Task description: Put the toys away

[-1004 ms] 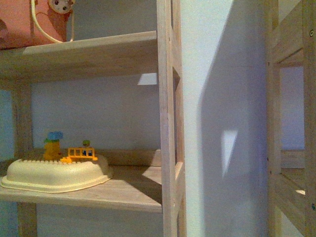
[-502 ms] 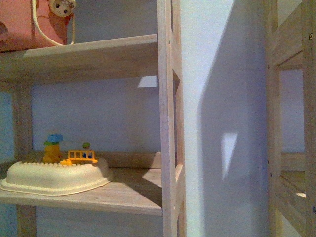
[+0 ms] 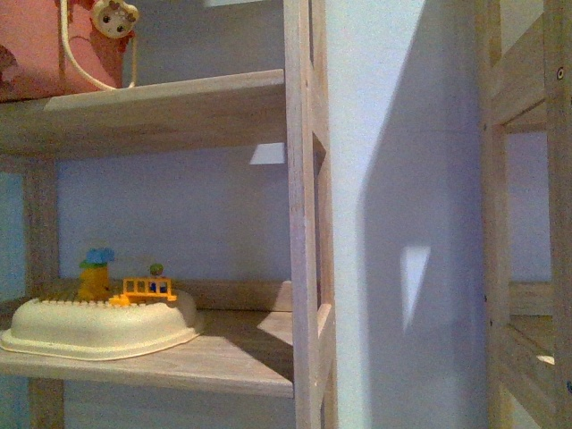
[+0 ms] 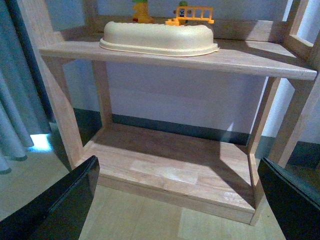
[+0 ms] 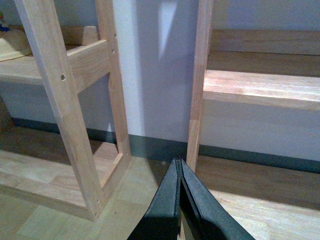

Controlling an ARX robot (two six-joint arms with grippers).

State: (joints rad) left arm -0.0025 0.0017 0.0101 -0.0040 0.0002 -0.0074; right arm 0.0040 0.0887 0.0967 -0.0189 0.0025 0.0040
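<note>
Well, no plush toy shows in any of my three views, so I cannot tell where it is. Ahead of me stands a wooden shelf unit (image 3: 302, 214) against a pale wall (image 3: 402, 179), with a second wooden rack (image 3: 527, 223) to the right of it.

On the middle shelf, at the left, a cream base (image 3: 98, 326) lies flat on the board, and on its far part stand a yellow fence (image 3: 147, 289) and a small block figure with a blue top (image 3: 94, 273), near each other. On the shelf above, at the far left, a pink thing (image 3: 36, 45) sits with a cream cord (image 3: 85, 63) looping down in front of it and a round cream face (image 3: 114, 15) at the top.

My left claw (image 4: 177, 200) is spread wide: its two dark fingers (image 4: 65, 205) stand well apart at the edges of the wrist view, with nothing between them. Beyond it lies the bare lowest shelf board (image 4: 170, 170), and above that the cream base again.

My right claw (image 5: 179, 167) is clenched, its two dark fingers (image 5: 167, 205) pressed together with nothing between them, pointing at the gap between the two racks, above the wooden floor (image 5: 250, 185).
</note>
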